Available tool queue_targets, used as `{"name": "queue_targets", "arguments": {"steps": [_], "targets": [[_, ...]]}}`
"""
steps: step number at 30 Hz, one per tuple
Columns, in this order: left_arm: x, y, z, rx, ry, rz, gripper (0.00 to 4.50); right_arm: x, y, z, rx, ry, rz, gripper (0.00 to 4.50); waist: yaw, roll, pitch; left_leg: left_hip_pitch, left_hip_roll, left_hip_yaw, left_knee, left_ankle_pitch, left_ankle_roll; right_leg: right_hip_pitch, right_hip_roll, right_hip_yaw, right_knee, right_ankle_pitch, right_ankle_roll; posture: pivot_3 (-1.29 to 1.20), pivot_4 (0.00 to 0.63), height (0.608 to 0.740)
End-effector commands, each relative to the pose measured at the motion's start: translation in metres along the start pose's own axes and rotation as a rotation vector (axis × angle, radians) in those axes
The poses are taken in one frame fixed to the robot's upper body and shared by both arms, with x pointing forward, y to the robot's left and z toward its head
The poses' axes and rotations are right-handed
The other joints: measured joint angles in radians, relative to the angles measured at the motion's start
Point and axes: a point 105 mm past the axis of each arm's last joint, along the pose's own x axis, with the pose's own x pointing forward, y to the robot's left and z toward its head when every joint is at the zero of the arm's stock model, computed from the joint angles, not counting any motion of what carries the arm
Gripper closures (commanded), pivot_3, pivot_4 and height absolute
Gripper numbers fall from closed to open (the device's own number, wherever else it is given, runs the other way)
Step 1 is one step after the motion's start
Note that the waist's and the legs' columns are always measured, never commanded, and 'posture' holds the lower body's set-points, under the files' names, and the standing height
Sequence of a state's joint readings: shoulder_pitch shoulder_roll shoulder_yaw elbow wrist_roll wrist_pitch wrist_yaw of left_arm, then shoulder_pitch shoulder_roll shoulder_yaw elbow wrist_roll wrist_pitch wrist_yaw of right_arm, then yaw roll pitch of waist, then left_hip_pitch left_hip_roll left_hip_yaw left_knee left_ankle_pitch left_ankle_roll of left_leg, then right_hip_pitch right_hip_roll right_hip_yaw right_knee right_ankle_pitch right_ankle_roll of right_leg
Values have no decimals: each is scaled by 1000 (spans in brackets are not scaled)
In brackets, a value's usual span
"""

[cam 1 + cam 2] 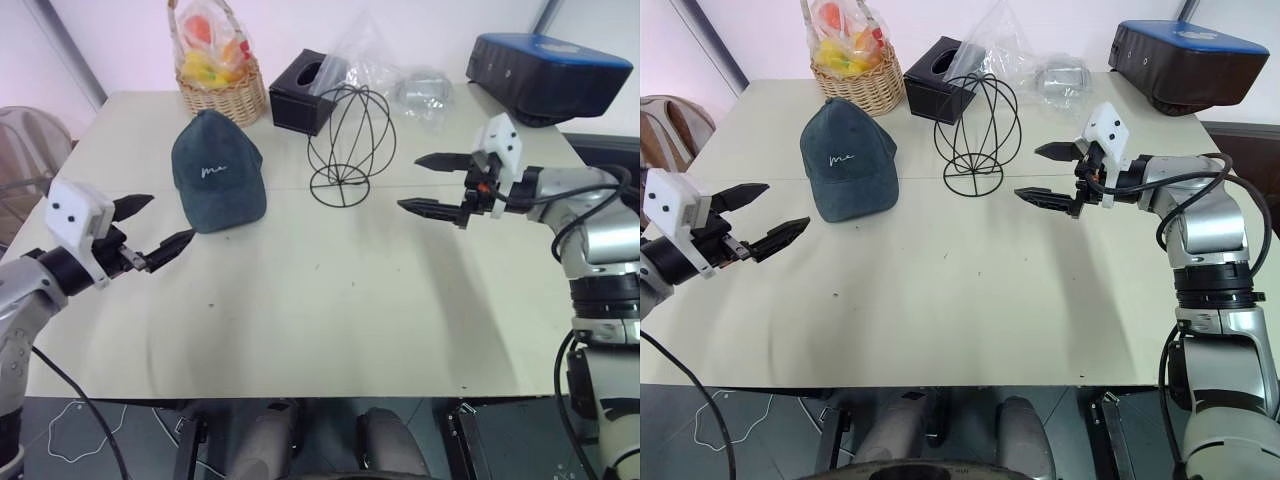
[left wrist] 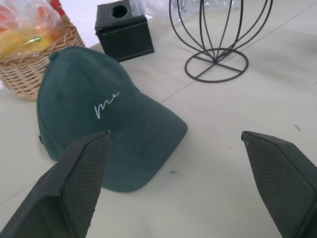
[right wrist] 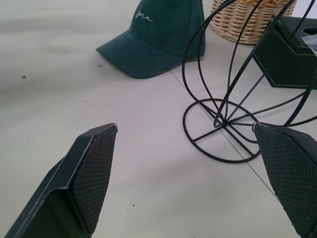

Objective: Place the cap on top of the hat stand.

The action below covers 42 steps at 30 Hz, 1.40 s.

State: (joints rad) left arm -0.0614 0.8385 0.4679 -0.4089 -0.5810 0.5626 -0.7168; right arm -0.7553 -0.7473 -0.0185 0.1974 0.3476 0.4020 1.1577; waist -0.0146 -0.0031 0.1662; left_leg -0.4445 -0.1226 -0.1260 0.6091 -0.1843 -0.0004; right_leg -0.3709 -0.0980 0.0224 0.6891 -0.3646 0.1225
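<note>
**A:** So where's this at? Looks like nothing's done yet. The left gripper [image 1: 155, 228] has its fingers spread wide and empty, hanging just short of the brim. The right gripper [image 1: 432, 184] is spread and empty too, off beside the hat stand [image 1: 350, 145].

**B:** Yep, the whole job's left. The cap [image 1: 217, 172] is lying flat on the table [image 1: 330, 310], brim toward the robot, just left of the stand and not touching it. Needs grabbing, lifting, then dropping over the wire globe.

**A:** Anything in the way?

**B:** Not really. Further back there's a black tissue box [image 1: 303, 92] close behind the stand, a wicker basket [image 1: 222, 95] behind the cap, plus some clear plastic bags [image 1: 385, 70]. I'd guess the stand tips easily, it's so light.
</note>
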Motion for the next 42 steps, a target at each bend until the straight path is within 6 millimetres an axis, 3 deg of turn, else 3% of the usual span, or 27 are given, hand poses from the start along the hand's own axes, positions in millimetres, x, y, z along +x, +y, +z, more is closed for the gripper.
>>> {"name": "queue_targets", "arguments": {"steps": [1,8,29,36,42], "targets": [[-6,3,13,37,-29,20,34,-6,-5,20,-58,-51,-19,0,0,0,0,0,0,0,0,0,0,0,0,0,0,0,0,0,150,740],[-8,3,21,37,-61,23,34,-6,-4,19,-56,-51,-17,0,0,0,0,0,0,0,0,0,0,0,0,0,0,0,0,0,150,740],[-8,2,18,69,-37,40,34,-6,-4,15,-54,-46,-13,0,0,0,0,0,0,0,0,0,0,0,0,0,0,0,0,0,150,740],[-7,-3,-6,280,110,31,34,-5,-4,13,-54,-42,-11,0,-1,0,0,0,0,0,-1,0,0,0,0,0,-1,0,0,0,150,740],[-1,-7,-18,440,122,72,34,-4,-2,12,-52,-42,-10,0,2,0,0,0,0,0,-1,0,0,0,0,0,-1,0,0,0,150,740]]}}
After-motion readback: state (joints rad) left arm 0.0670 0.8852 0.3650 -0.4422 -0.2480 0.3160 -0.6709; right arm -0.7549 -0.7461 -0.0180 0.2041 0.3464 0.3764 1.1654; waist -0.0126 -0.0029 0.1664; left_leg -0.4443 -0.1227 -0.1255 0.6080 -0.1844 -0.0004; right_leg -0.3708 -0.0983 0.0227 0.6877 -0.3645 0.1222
